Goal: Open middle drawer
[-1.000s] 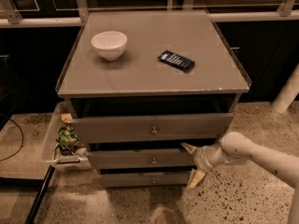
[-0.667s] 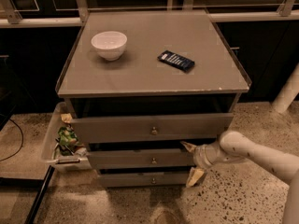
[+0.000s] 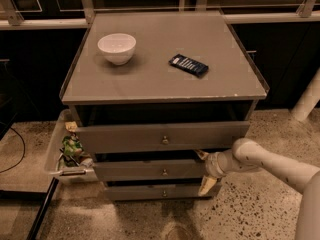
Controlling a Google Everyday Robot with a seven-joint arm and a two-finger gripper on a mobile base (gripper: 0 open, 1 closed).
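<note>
The grey cabinet (image 3: 165,79) has three drawers. The middle drawer (image 3: 145,171) is a medium-height grey front with a small brass knob (image 3: 164,172), and it stands slightly out from the cabinet. My gripper (image 3: 204,170) is at the right end of that front, reaching in from the right on a white arm (image 3: 270,163). Its fingers are spread, one fingertip (image 3: 201,155) above the front's edge and one below it. The taller top drawer (image 3: 162,136) sticks out further. The slim bottom drawer (image 3: 160,192) is nearly closed.
A white bowl (image 3: 117,47) and a dark flat packet (image 3: 188,65) lie on the cabinet top. A white bin (image 3: 56,151) with crumpled wrappers stands at the cabinet's left. A black cable (image 3: 15,156) lies on the speckled floor. A white post (image 3: 307,101) stands at the right.
</note>
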